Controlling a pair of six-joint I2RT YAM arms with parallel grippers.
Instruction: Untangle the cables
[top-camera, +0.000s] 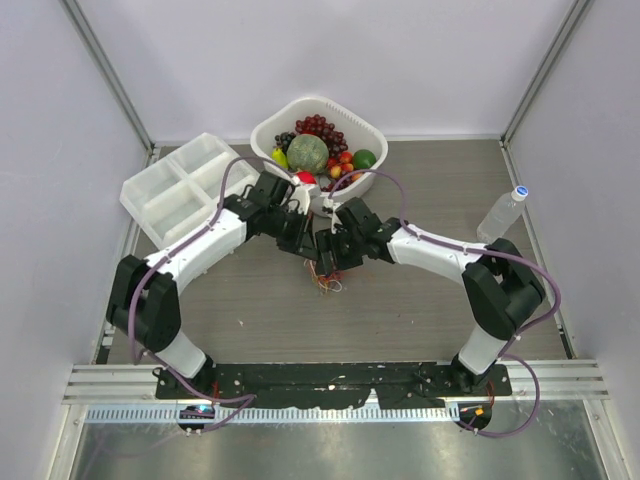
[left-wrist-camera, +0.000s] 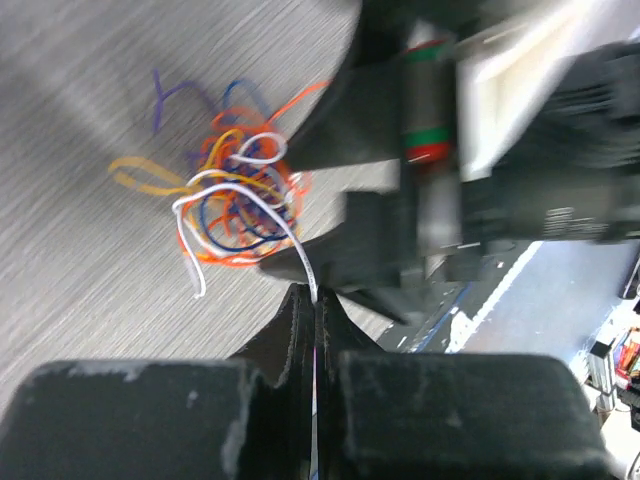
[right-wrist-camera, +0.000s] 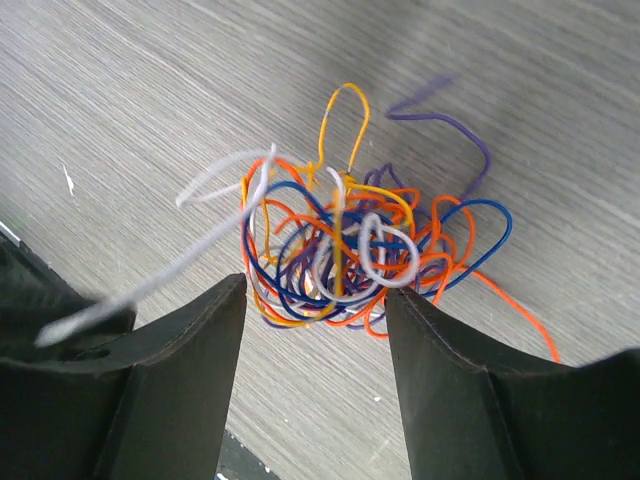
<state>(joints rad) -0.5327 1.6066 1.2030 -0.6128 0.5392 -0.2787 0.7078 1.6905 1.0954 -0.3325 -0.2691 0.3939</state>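
Tangle of cables (right-wrist-camera: 340, 260) sits at middle of table (top-camera: 250, 320), between both grippers. Left gripper (left-wrist-camera: 312, 300) pinches white wire (left-wrist-camera: 285, 215) running ahead into tangle; right gripper (right-wrist-camera: 315, 292) gapes, tangle just ahead.

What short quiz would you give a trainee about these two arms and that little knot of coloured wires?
1. True or false: the right fingers stand open near the cables.
2. Which cable do the shut left fingers pinch? A white, B orange, C yellow.
3. Fill in: the white basket at the back holds ____.
Key: 1 true; 2 A, the white cable; 3 fruit.
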